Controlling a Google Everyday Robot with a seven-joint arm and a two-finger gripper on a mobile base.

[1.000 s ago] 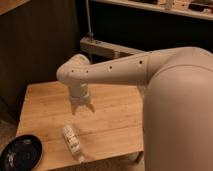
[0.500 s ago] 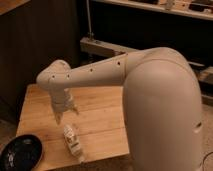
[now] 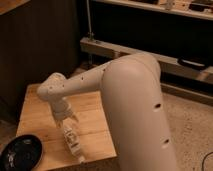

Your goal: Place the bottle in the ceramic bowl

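The gripper (image 3: 68, 124) is hanging right over the upper end of the bottle (image 3: 73, 144), partly open, not clamped. The ceramic bowl (image 3: 21, 152) is getting cropped at the corner.

A light wooden table (image 3: 35, 115) stands before a dark wall panel (image 3: 42, 45); the gripper (image 3: 68, 122) hangs low over its front part. Behind runs a pale horizontal beam (image 3: 150, 52) with a thin upright pole (image 3: 89, 20). To the right lies speckled grey floor (image 3: 192, 122). The light is dim and warm.
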